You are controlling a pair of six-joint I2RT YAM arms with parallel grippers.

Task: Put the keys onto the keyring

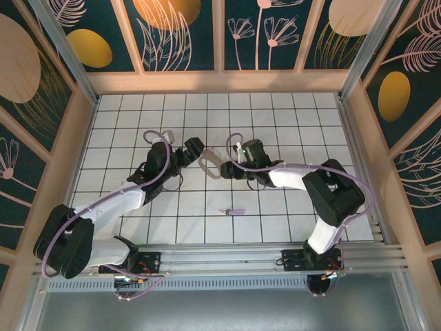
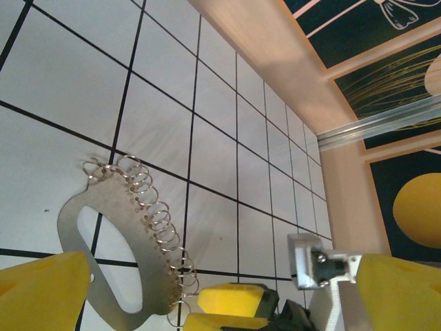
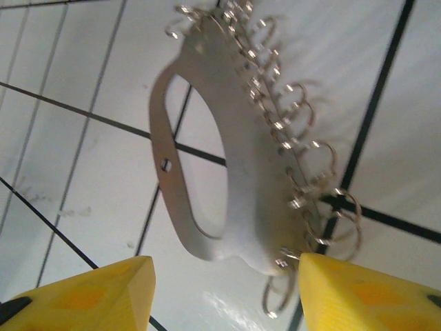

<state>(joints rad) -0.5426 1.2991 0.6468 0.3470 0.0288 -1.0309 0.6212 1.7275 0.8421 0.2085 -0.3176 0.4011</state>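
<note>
Left pincer (image 2: pixel 220 293) released; right pincer (image 3: pixel 226 276) at keyring (image 3: pixel 251 207), grip unclear; overhead, lilac key (image 1: pixel 235 212) well apart.

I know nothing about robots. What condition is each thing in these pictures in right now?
left end effector: open wide, holding nothing.
right end effector: jaws apart, straddling one end of the keyring, not clamped on it.
keyring: between the two end effectors, no key threaded on it.
key: lying loose on the table, apart from the keyring.
</note>
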